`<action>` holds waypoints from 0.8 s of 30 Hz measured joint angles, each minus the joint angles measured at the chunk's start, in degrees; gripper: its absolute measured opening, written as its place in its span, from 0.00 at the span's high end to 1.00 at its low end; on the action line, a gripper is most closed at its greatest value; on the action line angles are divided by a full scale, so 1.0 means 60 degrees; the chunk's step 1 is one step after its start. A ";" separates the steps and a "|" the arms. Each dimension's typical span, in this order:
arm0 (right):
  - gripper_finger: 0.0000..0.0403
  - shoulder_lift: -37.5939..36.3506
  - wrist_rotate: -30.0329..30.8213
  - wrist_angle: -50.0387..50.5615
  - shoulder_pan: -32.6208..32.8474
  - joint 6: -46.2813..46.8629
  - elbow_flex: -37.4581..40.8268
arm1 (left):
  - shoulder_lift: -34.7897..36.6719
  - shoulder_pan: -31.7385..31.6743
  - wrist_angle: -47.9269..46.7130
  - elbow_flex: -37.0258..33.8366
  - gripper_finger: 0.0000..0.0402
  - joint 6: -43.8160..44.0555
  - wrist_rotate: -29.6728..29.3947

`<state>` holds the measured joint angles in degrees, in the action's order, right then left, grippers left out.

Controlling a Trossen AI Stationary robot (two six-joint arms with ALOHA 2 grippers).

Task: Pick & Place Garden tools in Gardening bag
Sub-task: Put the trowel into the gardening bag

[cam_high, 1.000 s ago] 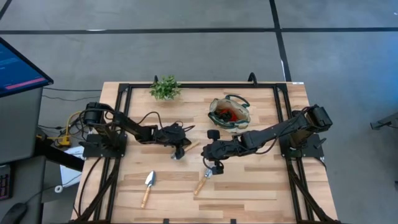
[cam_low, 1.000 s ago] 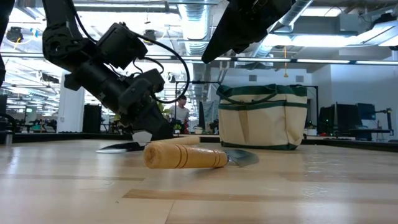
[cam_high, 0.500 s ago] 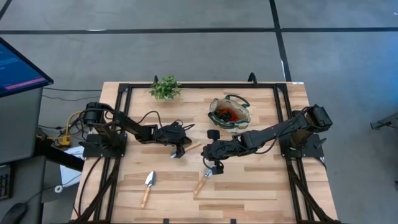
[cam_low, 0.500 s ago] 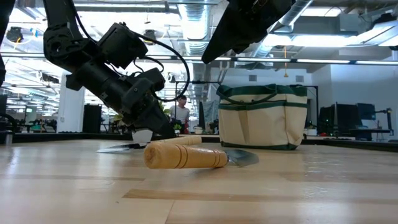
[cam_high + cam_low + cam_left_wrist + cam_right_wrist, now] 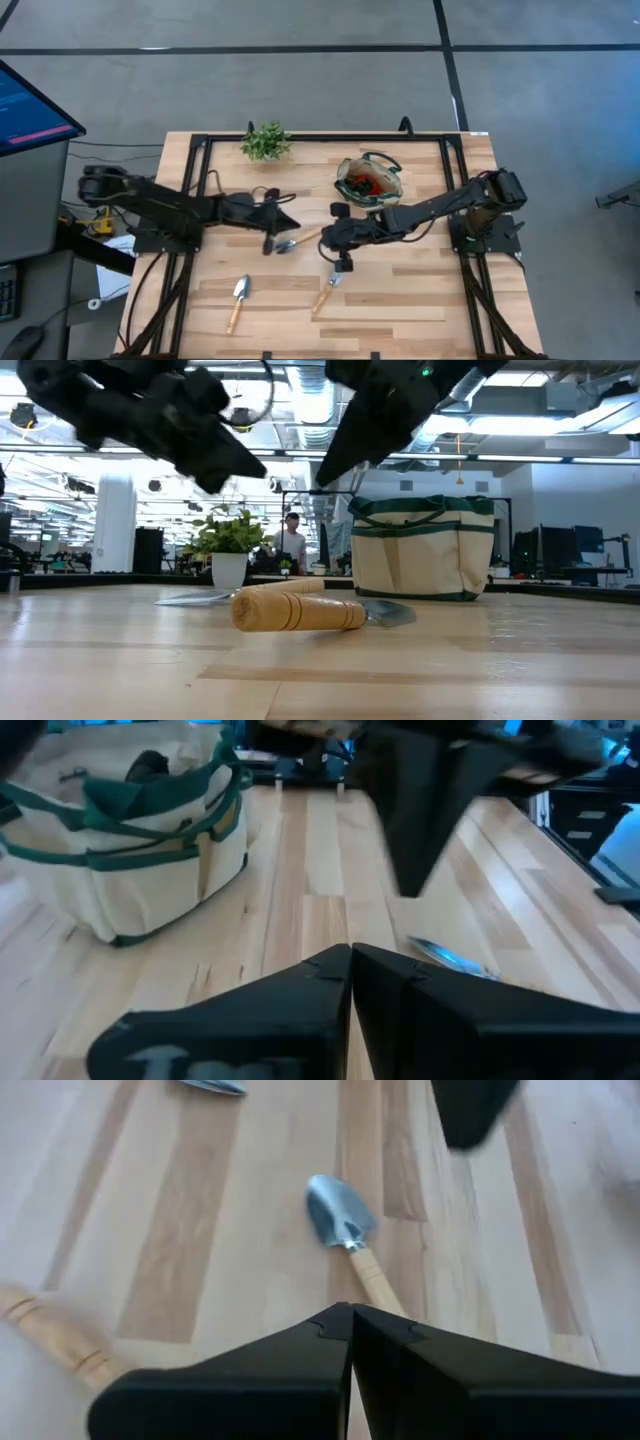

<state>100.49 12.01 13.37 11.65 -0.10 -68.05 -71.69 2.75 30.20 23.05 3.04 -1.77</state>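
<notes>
Three trowels with silver heads and wooden handles lie flat on the table: one (image 5: 302, 239) at mid-table, one (image 5: 238, 301) near the front left, one (image 5: 325, 292) near the front middle. The beige gardening bag (image 5: 368, 183) with green trim stands at the far right, with dark and red tools inside. My left gripper (image 5: 288, 224) hangs shut above the table, just left of the middle trowel's head (image 5: 450, 955). My right gripper (image 5: 326, 238) is shut and slants down over that trowel's handle (image 5: 372, 1280) without touching it.
A potted green plant (image 5: 265, 141) stands at the far edge, left of the bag. A black frame rail (image 5: 320, 137) runs around the tabletop. In the low view the bag (image 5: 420, 546) rises behind the front trowel's handle (image 5: 298, 611). A person stands far off in the room.
My left gripper has risen nearly straight up off the table, rolling a little and staying shut. The middle trowel has stayed lying where it was, its head now uncovered. My right gripper has edged slightly toward that trowel.
</notes>
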 joint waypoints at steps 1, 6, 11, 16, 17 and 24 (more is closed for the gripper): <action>1.00 0.0130 0.0000 0.0133 -0.0068 0.0000 -0.0128 | 0.0321 0.0138 -0.0139 -0.0172 1.00 -0.0006 -0.0180; 1.00 0.0802 0.0000 0.1528 -0.0466 -0.0457 -0.1363 | 0.1455 0.0824 -0.0294 -0.1003 1.00 0.0002 -0.0489; 1.00 0.1743 -0.0553 0.2602 -0.0946 -0.1331 -0.2643 | 0.1997 0.1282 -0.0255 -0.1630 1.00 0.0203 -0.0569; 1.00 0.2587 -0.1020 0.2736 -0.1366 -0.1593 -0.3224 | 0.2153 0.1514 -0.0290 -0.1890 1.00 0.0470 -0.0697; 1.00 0.2713 -0.1030 0.2784 -0.1430 -0.1692 -0.3248 | 0.2143 0.1557 -0.0292 -0.1919 1.00 0.0471 -0.0701; 0.82 0.3021 -0.1111 0.2914 -0.1448 -0.2335 -0.3330 | 0.2140 0.1587 -0.0294 -0.2083 1.00 0.0544 -0.0706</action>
<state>118.62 5.34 30.85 2.96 -14.11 -88.03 -58.85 12.27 28.43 10.55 6.31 -6.00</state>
